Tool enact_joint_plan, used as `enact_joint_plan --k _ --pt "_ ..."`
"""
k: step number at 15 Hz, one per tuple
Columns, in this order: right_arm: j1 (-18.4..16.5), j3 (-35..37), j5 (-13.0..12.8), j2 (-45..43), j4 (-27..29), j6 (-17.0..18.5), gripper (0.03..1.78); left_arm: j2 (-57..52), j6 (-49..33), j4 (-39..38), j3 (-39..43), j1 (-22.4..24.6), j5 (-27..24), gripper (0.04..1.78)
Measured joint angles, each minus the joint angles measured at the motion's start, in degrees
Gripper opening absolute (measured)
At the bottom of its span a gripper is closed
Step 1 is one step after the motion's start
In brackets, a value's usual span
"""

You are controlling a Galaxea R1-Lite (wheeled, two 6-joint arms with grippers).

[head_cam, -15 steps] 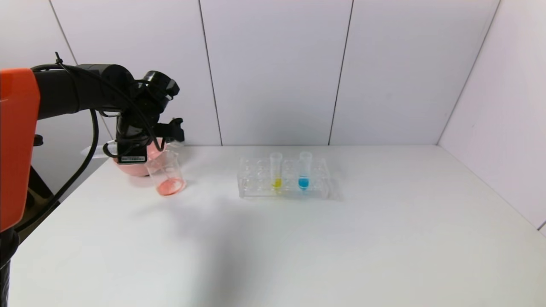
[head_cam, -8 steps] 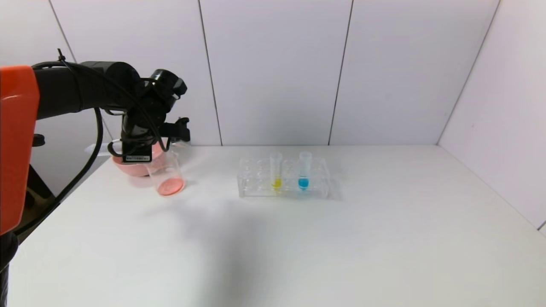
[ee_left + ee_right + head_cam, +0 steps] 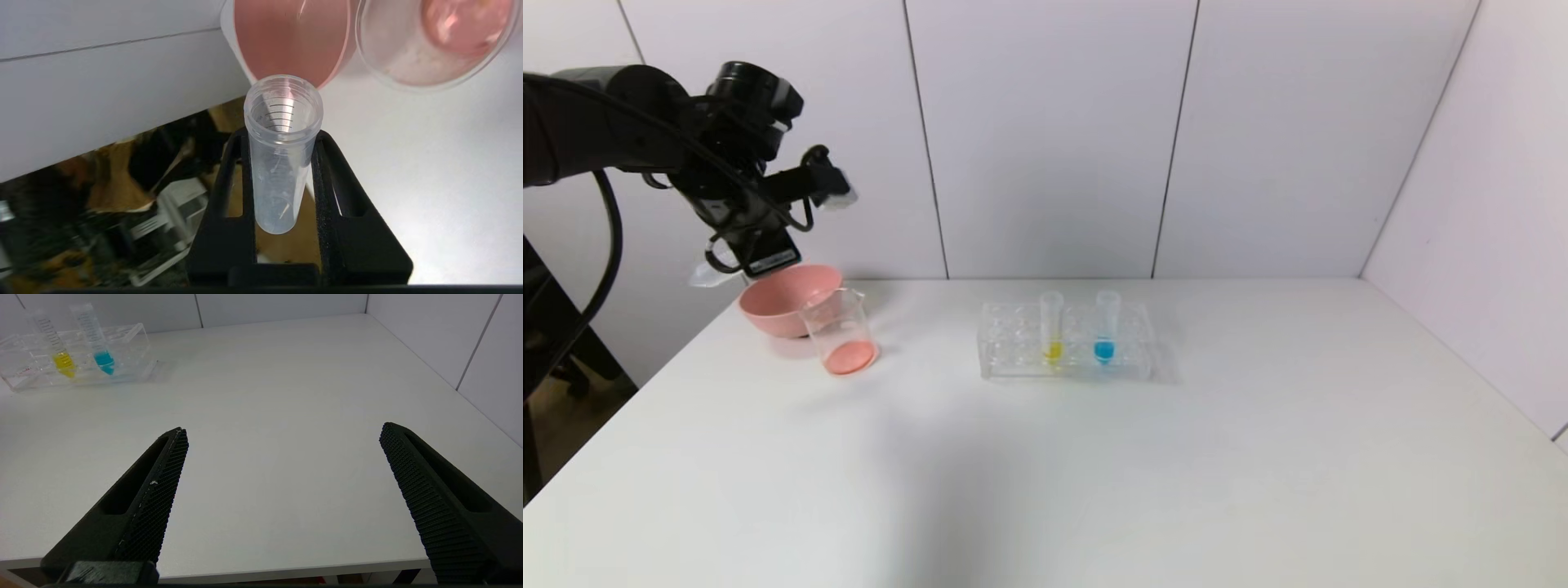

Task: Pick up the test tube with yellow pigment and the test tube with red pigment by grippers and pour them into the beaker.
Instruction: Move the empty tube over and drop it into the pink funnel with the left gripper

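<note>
My left gripper (image 3: 827, 184) is raised high above the pink bowl, by the back wall at the left. It is shut on the test tube with red pigment (image 3: 282, 155), which now looks clear and empty, its mouth towards the bowl. The left gripper (image 3: 282, 134) holds it across its middle. The beaker (image 3: 837, 314) stands on the table in front of the bowl with orange-red pigment in its bottom; it also shows in the left wrist view (image 3: 408, 61). The test tube with yellow pigment (image 3: 1052, 327) stands upright in the rack, and shows in the right wrist view (image 3: 57, 343). My right gripper (image 3: 282, 430) is open and empty above the table's near edge.
A pink bowl (image 3: 768, 314) sits at the back left, touching the beaker. A clear rack (image 3: 1005, 351) at mid-table also holds a blue-bottomed tube (image 3: 1105, 327). White wall panels close off the back and right. The table's left edge lies just beyond the bowl.
My left arm has lifted up and to the left, carrying the empty tube away from the beaker's mouth. The beaker, bowl and rack have not moved.
</note>
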Motion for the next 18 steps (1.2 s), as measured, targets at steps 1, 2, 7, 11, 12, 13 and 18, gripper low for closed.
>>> enact_joint_plan --k 1,2,7,11,12,13,18 --pt "0.00 0.00 0.00 -0.01 0.00 0.02 1.71 -0.49 -6.28 -2.05 0.63 0.80 -4.12 0.43" --pt "0.00 0.00 0.02 0.00 0.00 0.02 1.71 -0.90 -12.79 -4.63 2.01 1.35 -6.81 0.43" --pt "0.00 0.00 0.02 0.00 0.02 0.02 1.71 -4.88 -36.90 -27.89 21.77 3.73 -9.48 0.43" --pt "0.00 0.00 -0.02 -0.01 0.00 0.00 1.71 -6.95 -43.72 -58.76 39.95 5.35 -7.20 0.43" --pt "0.00 0.00 0.00 0.00 0.00 0.00 1.71 -6.73 -44.40 -66.30 43.00 5.83 -6.42 0.43" --pt "0.00 0.00 0.00 0.00 0.00 0.02 1.71 -5.90 -44.70 -73.78 45.23 6.35 -5.85 0.43" --pt "0.00 0.00 0.00 -0.01 0.00 0.00 1.71 1.41 -46.56 -86.87 44.87 9.73 -5.80 0.43"
